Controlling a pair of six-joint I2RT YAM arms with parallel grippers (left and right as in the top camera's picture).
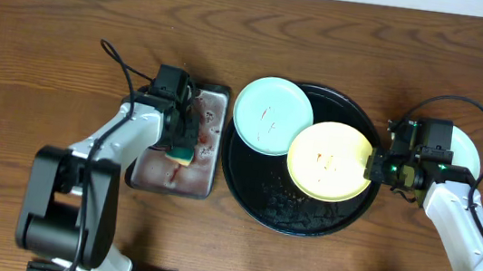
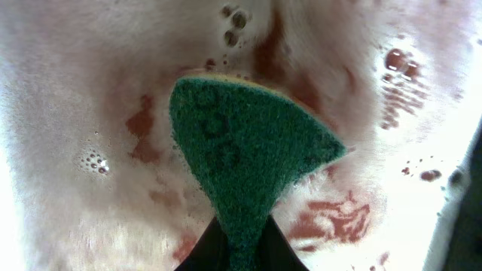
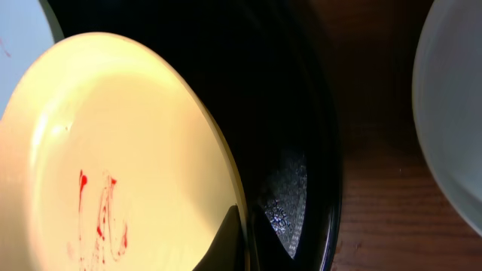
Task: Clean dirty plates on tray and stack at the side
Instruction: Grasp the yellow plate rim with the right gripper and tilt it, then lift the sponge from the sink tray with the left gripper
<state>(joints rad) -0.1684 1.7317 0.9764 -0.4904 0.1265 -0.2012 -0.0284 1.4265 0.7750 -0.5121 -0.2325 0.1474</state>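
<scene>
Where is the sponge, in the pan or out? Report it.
In: the left gripper holds the green sponge against the red-stained, foamy floor of the pan.

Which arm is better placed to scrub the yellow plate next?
Left. The left tool holds the sponge over the stained pan. The right tool is clamped on the yellow plate at its rim, above the tray.

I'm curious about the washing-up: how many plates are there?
3. A mint-blue plate on the tray, left side; a yellow plate gripped by the right pincer; a pale plate right of the tray, partly behind that arm.
</scene>
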